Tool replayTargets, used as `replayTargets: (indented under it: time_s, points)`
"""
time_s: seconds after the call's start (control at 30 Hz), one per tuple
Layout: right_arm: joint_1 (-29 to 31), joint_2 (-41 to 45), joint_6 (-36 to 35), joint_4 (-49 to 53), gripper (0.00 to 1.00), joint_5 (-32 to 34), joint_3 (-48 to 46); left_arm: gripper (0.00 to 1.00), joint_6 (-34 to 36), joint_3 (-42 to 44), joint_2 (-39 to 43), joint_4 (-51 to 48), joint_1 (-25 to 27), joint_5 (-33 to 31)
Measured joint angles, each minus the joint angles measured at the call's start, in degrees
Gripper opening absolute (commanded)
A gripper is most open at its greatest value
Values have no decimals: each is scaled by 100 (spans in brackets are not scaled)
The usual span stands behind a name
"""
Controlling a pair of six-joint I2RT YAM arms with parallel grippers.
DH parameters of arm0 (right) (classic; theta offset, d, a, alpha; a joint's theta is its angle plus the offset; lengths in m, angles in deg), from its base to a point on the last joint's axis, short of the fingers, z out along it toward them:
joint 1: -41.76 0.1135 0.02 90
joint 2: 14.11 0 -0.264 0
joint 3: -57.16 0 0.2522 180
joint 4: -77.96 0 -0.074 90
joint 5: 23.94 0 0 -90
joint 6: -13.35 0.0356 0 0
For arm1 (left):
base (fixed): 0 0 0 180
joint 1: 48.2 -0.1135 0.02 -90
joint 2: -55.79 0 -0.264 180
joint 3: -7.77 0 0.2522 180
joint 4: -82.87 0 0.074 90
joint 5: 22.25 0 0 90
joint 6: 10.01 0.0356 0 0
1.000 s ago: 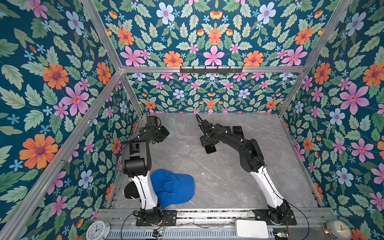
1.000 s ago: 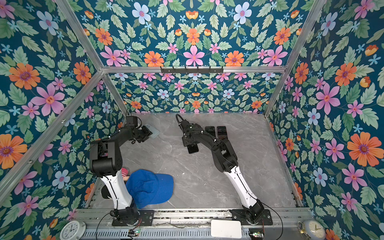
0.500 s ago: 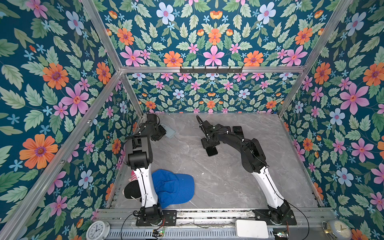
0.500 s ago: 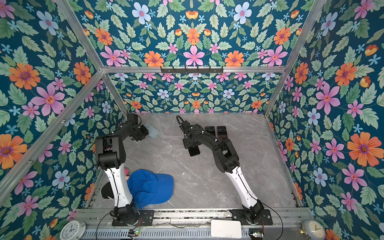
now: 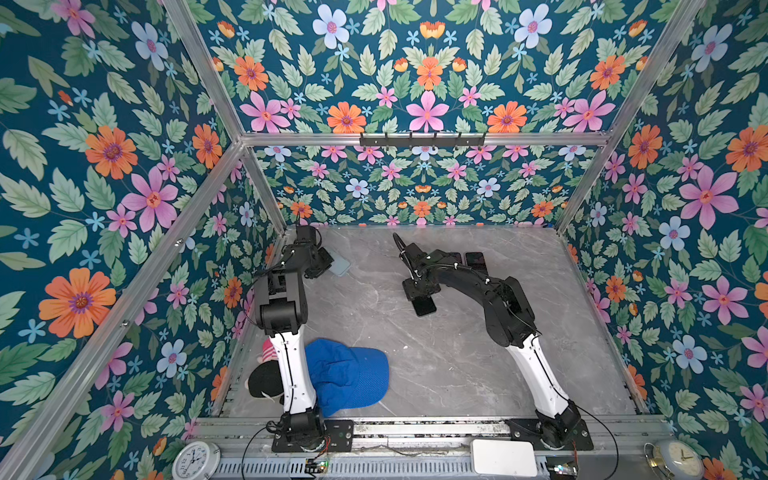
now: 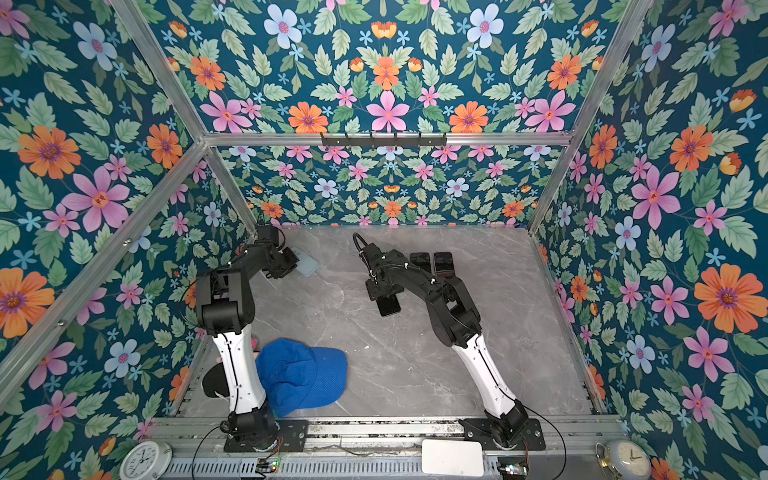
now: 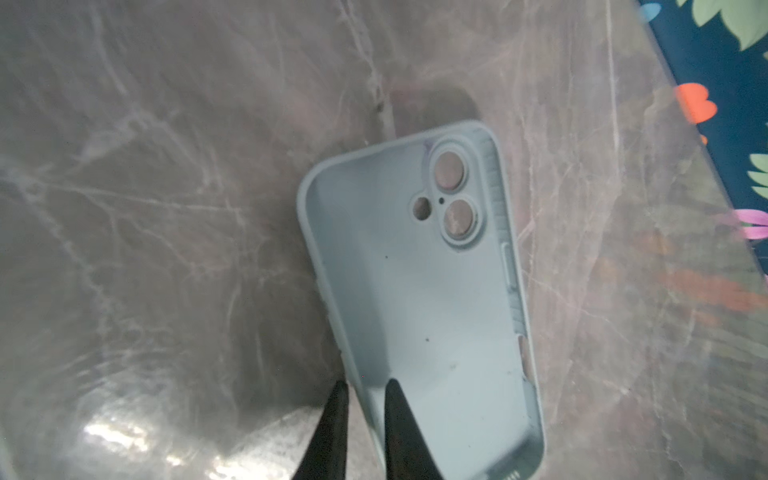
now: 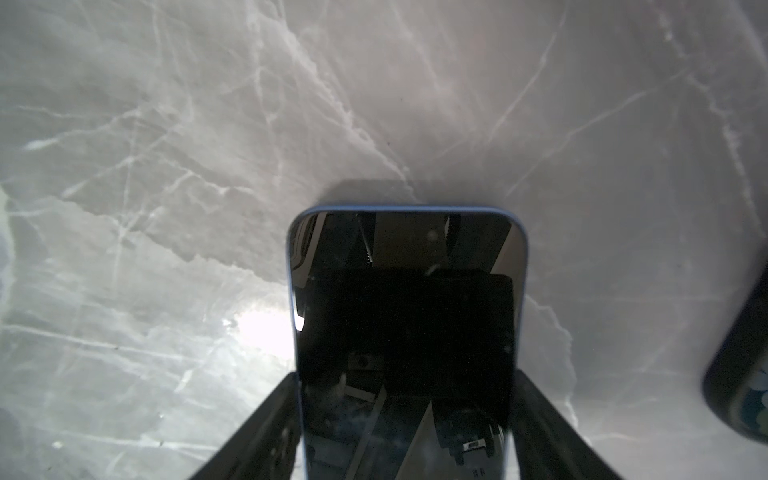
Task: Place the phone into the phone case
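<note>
The pale blue phone case (image 7: 415, 291) lies hollow side up at the back left of the grey marble table, in both top views (image 5: 340, 264) (image 6: 306, 262). My left gripper (image 7: 365, 380) straddles its long side wall near one end, one finger inside the case and one outside, closing on the rim. The phone (image 8: 407, 311), dark screen up with a blue frame, sits between my right gripper's fingers (image 8: 408, 374), which are shut on its two long sides. In a top view that phone (image 5: 424, 306) sticks out of the right gripper (image 5: 419, 291) just above the table's middle.
Two more dark phones (image 5: 473, 261) lie side by side at the back, behind the right arm. A blue cap (image 5: 347, 376) lies at the front left beside the left arm's base, with a black item (image 5: 262, 380) to its left. The floral walls stand close to the case.
The left arm has swung its elbow in and its jaws have narrowed around the case's side wall. The right gripper, with the phone in it, has shifted slightly toward the front.
</note>
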Motion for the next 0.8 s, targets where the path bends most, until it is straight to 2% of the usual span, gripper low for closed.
replayTargets:
  time_s: [0.43, 0.8]
  points:
    - [37, 398, 0, 15, 56, -109, -586, 7, 267, 26, 118, -393, 291, -328]
    - [181, 1130, 57, -164, 56, -92, -1805, 6, 236, 970, 804, -568, 866, -269]
